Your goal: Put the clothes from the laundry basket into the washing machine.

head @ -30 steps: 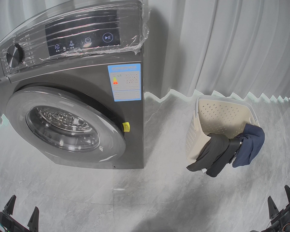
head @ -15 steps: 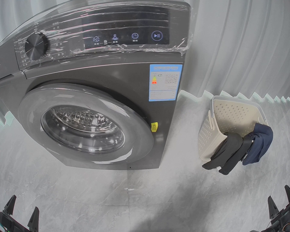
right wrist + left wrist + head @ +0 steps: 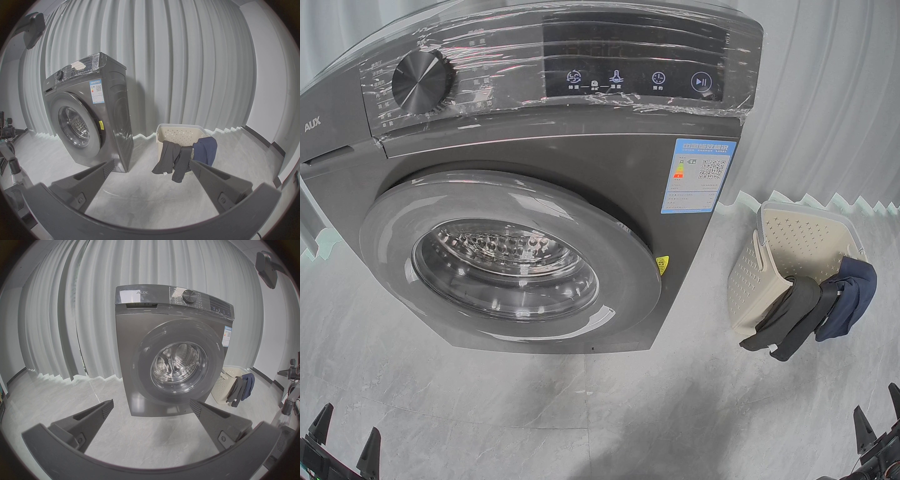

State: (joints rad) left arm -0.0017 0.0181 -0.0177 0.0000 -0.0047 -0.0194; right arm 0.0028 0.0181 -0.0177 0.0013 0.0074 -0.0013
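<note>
The grey washing machine (image 3: pixel 537 187) stands ahead with its round glass door (image 3: pixel 506 269) slightly ajar. To its right a cream laundry basket (image 3: pixel 800 237) sits on the floor, with a dark grey garment (image 3: pixel 790 312) and a navy garment (image 3: pixel 850 297) draped over its front rim. In the right wrist view the basket (image 3: pixel 179 134) and clothes (image 3: pixel 173 156) lie ahead on the floor. My left gripper (image 3: pixel 344 434) is low at the near left, open and empty. My right gripper (image 3: pixel 878 415) is low at the near right, open and empty. Both are well short of the machine (image 3: pixel 173 346) and basket.
Pale marbled floor (image 3: pixel 650 400) stretches between me and the machine. White curtains (image 3: pixel 819 94) hang behind the washer and basket. The control panel (image 3: pixel 562 69) is wrapped in plastic film.
The whole head view has shifted, so the camera has turned left: washer and basket now sit further right in view. Both grippers stay low and open.
</note>
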